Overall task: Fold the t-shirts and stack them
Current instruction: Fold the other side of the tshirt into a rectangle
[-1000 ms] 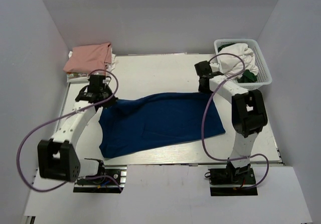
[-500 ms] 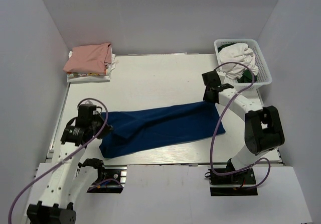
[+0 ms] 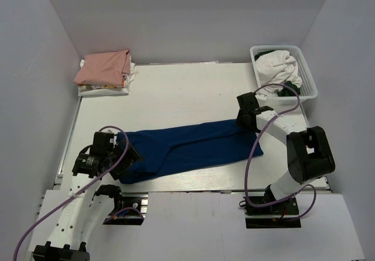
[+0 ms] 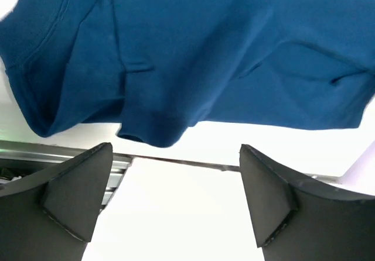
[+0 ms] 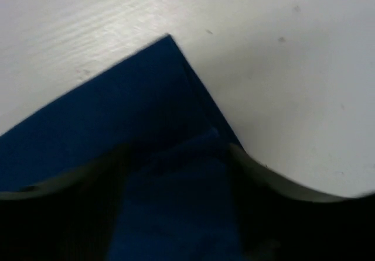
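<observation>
The dark blue t-shirt (image 3: 193, 146) lies folded into a long band across the table's near half. My left gripper (image 3: 130, 154) sits at its left end, open. In the left wrist view the two dark fingers (image 4: 73, 199) stand wide apart over the table's front edge, and the blue shirt (image 4: 193, 50) lies just beyond them, untouched. My right gripper (image 3: 245, 122) is low over the shirt's right far corner, also open, with the blue cloth (image 5: 135, 114) lying flat under and between its spread fingers (image 5: 275, 208). The salmon-pink t-shirt (image 3: 104, 68) rests folded on a pile at the back left.
A white lattice basket (image 3: 306, 68) at the back right holds a crumpled white cloth (image 3: 280, 67) and something dark green. The pink shirt tops a small stack of folded white cloth (image 3: 105, 88). White walls close in the table on three sides.
Both arms drew the shirt's far edge toward the near side, narrowing it into a band. Both grippers then opened and let go of the cloth.
</observation>
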You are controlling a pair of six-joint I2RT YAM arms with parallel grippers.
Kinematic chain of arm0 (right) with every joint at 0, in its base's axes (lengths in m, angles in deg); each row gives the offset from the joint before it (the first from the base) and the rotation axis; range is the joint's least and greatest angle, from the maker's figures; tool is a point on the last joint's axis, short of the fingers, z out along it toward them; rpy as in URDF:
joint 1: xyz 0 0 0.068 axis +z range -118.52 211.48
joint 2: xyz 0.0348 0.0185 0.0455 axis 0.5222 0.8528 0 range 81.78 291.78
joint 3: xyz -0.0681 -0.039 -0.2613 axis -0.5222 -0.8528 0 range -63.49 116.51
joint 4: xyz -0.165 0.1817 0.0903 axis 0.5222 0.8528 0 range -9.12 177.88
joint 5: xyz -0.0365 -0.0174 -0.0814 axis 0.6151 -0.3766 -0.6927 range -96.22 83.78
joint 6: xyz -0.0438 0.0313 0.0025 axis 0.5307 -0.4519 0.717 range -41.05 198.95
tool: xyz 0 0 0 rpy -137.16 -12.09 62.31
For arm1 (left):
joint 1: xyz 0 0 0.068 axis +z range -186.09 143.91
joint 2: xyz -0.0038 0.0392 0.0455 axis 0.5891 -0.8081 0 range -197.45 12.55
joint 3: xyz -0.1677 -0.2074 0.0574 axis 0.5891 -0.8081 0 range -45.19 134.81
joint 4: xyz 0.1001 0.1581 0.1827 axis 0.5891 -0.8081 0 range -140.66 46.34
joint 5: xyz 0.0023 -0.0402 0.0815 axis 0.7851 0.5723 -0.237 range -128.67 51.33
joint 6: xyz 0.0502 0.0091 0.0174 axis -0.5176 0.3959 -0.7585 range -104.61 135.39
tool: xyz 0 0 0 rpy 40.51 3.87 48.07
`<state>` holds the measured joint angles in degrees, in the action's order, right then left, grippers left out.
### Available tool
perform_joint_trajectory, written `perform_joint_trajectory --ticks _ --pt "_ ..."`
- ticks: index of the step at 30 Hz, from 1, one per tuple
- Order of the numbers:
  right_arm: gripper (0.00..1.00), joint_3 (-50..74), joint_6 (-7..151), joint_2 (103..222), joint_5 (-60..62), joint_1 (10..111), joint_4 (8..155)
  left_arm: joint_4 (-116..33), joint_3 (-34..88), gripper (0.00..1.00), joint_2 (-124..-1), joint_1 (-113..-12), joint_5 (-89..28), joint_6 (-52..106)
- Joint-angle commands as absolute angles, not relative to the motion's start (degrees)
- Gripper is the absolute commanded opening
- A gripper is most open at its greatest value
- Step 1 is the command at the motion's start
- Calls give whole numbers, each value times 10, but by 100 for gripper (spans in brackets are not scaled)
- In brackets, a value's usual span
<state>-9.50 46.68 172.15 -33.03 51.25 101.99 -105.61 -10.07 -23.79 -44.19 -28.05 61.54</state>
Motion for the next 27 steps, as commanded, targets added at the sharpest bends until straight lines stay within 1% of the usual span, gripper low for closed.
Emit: perform_joint_trajectory --ticks 1,2,3,6,10,12,14,15,17,18,19,21,23,27 --pt "83 -107 398 1714 -404 506 1063 -1065 -51 100 -235 -444 -279 591" --pt "88 -100 391 1713 -415 504 1078 -1065 -36 100 -240 -444 -285 585" --pt "90 -97 379 1710 -425 503 1089 -1065 -30 100 -252 -444 -290 578" --pt "90 -79 380 1691 -448 502 1111 -1020 -23 100 -273 -444 -290 564" --pt "90 -65 402 1662 -431 505 1107 -905 -51 100 -313 -444 -268 557" --pt "90 -71 443 1640 -386 506 1067 -869 -62 100 -344 -444 -232 557" --pt "90 -79 495 1625 -303 506 1041 -825 -68 100 -367 -444 -183 552" --pt "90 -95 503 1610 -284 506 1012 -810 -68 100 -367 -444 -165 552" --pt "90 -115 528 1604 -194 509 955 -770 -74 100 -367 -444 -118 546" --pt "90 -125 529 1605 -165 509 945 -770 -67 100 -367 -444 -118 546" --pt "90 -130 528 1610 -160 509 936 -759 -67 100 -367 -444 -93 546" --pt "90 -130 525 1623 -141 509 929 -741 -67 100 -367 -449 -87 546" --pt "90 -131 527 1648 -125 507 909 -734 -87 100 -383 -449 -71 546" --pt "90 -130 521 1698 -47 506 876 -715 -153 100 -423 -454 -71 546"
